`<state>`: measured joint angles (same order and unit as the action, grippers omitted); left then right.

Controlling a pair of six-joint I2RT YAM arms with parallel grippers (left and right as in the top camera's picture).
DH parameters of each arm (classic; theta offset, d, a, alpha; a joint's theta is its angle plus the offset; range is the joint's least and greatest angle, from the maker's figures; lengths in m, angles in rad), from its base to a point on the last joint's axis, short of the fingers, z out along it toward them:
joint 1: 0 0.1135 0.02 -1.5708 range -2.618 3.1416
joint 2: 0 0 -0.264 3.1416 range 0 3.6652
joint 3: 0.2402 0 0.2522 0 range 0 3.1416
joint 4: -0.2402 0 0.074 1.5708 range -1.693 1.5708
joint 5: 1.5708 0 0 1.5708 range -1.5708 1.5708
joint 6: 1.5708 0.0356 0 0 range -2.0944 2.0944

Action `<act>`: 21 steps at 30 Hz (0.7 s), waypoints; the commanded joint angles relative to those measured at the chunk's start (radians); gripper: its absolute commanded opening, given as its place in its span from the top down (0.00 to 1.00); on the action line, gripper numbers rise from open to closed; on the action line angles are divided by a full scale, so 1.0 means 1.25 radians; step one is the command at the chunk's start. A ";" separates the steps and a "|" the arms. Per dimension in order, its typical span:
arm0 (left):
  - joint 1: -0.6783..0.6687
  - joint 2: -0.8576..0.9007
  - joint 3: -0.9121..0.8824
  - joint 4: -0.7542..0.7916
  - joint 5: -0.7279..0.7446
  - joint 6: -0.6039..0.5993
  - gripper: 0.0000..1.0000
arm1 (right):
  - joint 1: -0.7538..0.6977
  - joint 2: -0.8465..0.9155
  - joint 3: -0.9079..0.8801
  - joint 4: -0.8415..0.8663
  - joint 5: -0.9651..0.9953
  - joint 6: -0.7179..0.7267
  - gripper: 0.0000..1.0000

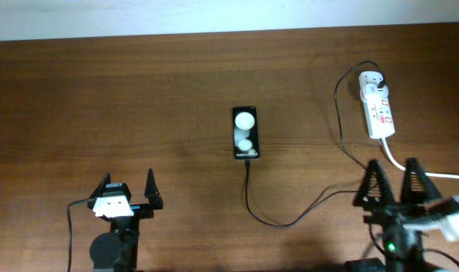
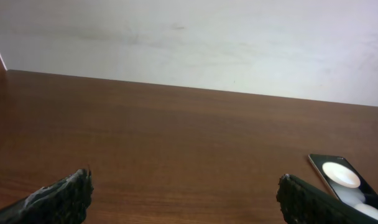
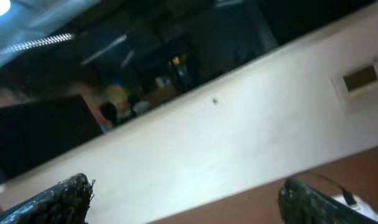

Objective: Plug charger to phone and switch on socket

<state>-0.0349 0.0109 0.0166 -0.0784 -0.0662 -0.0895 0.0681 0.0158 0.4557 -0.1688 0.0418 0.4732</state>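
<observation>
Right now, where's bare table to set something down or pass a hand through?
Free: the wide table left of the phone, beyond the left gripper; also the patch right of the phone, above the charger loop. Crowded: far right, where socket, white cord, charger and right gripper bunch together.

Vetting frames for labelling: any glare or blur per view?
Overhead: even light, two white discs on the phone. Left wrist: table sharp, same white discs on the phone, left gripper fingers soft at the bottom edge. Right wrist: tilted, blurred all over, mostly wall and dark background, bright flare top left.
</observation>
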 commanded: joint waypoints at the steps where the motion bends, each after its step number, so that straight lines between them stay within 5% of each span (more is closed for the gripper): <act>1: 0.004 -0.004 -0.007 0.002 0.006 0.013 0.01 | 0.005 -0.007 -0.109 0.087 -0.034 0.005 0.01; 7: 0.004 -0.004 -0.007 0.002 0.006 0.013 0.01 | 0.005 -0.007 -0.280 0.118 -0.060 0.005 0.01; 21: 0.004 -0.004 -0.007 0.002 0.006 0.013 0.01 | 0.003 -0.005 -0.360 0.073 -0.054 0.005 0.01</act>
<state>-0.0349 0.0109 0.0166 -0.0784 -0.0662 -0.0895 0.0681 0.0158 0.0128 -0.0742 -0.0238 0.4747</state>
